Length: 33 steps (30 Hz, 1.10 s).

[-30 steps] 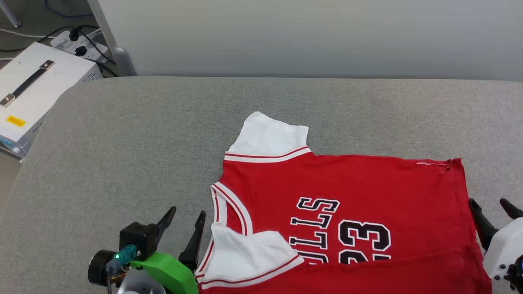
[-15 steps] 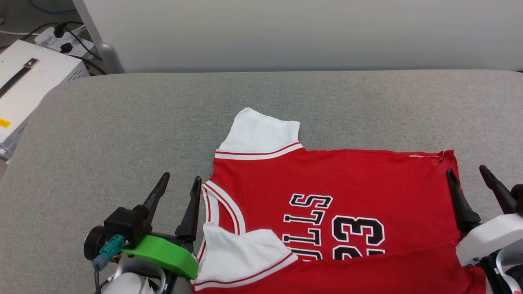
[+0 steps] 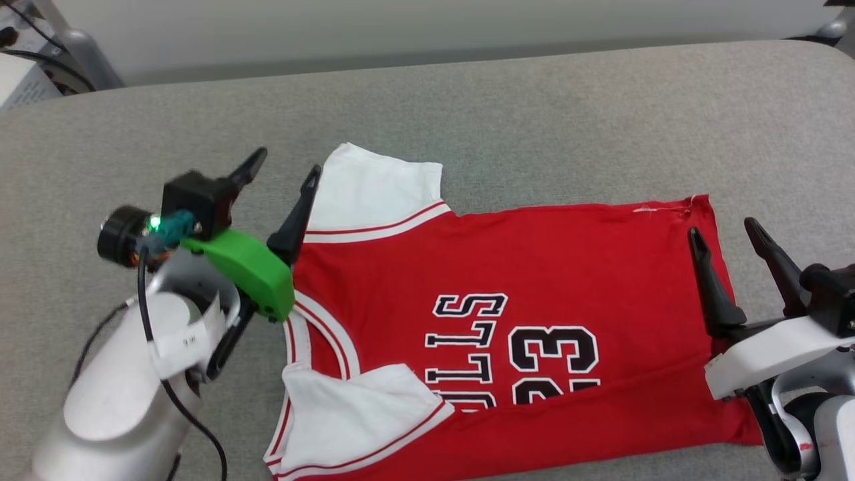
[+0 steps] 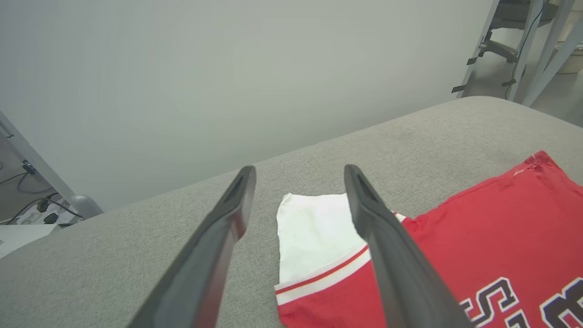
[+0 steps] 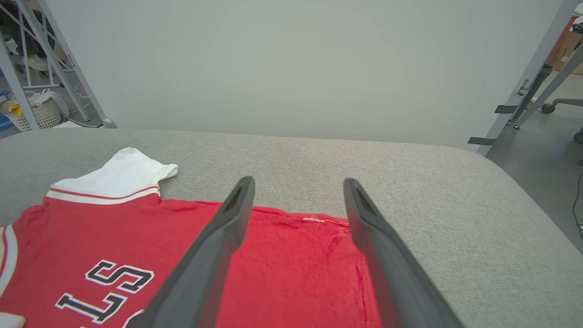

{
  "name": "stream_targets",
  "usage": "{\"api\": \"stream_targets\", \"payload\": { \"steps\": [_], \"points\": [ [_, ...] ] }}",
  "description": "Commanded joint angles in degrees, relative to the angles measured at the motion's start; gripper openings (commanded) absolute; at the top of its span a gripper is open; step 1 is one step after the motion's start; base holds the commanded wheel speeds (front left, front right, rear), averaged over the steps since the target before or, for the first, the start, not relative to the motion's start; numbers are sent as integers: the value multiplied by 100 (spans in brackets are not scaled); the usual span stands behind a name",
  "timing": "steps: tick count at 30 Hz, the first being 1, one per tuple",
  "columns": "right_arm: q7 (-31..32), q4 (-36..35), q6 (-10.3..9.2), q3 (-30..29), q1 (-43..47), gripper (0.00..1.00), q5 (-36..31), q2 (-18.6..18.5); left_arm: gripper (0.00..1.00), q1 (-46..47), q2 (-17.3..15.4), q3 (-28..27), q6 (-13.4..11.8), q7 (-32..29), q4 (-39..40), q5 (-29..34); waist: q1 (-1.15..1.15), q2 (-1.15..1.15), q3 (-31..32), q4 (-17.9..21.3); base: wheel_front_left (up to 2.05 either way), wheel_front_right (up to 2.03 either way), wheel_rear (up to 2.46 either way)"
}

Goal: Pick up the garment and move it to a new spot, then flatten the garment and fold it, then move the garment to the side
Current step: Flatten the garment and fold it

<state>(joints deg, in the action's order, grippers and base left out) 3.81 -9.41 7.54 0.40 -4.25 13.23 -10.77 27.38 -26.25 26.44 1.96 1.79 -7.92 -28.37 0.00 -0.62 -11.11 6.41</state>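
Observation:
The garment (image 3: 534, 267), a red jersey with black "BULLS" and 23 lettering, lies flat on the grey padded surface, collar to the left and hem to the right. Its near long edge is folded up over the lower lettering. My left gripper (image 3: 286, 166) is open; one finger lies along the left edge of the far white sleeve (image 3: 377, 190), the other over bare surface. In the left wrist view the sleeve (image 4: 314, 237) shows between the fingertips (image 4: 299, 169). My right gripper (image 3: 723, 229) is open astride the hem just short of the far hem corner (image 5: 319, 221). Neither holds anything.
The grey padded table (image 3: 534, 120) runs back to a pale wall. A white box (image 3: 20, 80) and cables sit off the far left corner. A laundry basket (image 5: 45, 111) and metal frame legs (image 5: 524, 95) stand beyond the table ends.
The head camera has shifted. My left gripper moved forward from beside the collar to the far sleeve. My right gripper moved forward along the hem toward its far corner. Both stayed open.

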Motion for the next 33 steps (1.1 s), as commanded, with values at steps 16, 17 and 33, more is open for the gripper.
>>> {"api": "stream_targets", "payload": {
  "steps": [16,17,33],
  "points": [
    [-533,216,-5,420,-814,100,40,360,100,2821,-689,762,544,-3699,-1683,-858,0,62,-1620,1165,0,0,0],
    [-568,268,-5,441,-845,100,46,369,100,2940,-702,769,546,-3843,-1779,-920,0,62,-1678,1196,0,0,0],
    [-856,713,-5,500,-1018,100,122,444,0,3406,-868,1209,529,-4443,-2862,-787,0,62,-1873,1314,0,0,0]
  ]
}}
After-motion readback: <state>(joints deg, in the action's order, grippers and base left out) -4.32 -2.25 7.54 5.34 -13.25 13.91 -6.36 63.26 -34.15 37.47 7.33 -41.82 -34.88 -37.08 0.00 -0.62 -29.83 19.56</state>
